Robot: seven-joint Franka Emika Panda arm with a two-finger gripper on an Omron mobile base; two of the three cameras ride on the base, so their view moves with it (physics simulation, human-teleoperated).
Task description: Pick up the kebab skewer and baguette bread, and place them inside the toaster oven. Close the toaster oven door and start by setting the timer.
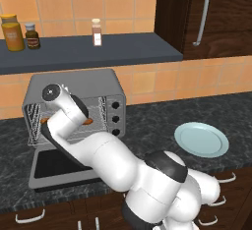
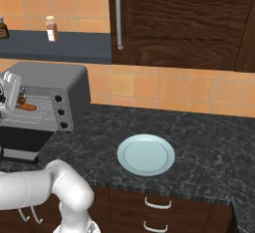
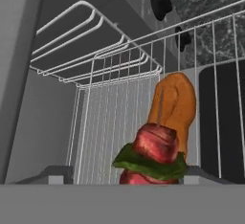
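Dark stone counter (image 2: 209,137), tiled wall. Toaster oven (image 1: 78,89): door (image 1: 56,167) lowered flat. On rack (image 3: 115,108): baguette (image 3: 173,104) behind skewer (image 3: 154,153). Gripper (image 3: 122,180) at skewer; grasp cannot be told. Pale plate (image 2: 146,155) well apart.

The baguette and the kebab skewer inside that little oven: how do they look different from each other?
The baguette is smooth and plain orange-brown; the kebab skewer is lumpy, with shiny red chunks and a green piece. In the hand view the baguette stretches away behind the skewer, which sits nearer the camera between the fingertips. Both lie on the wire rack inside the toaster oven, whose door hangs open.
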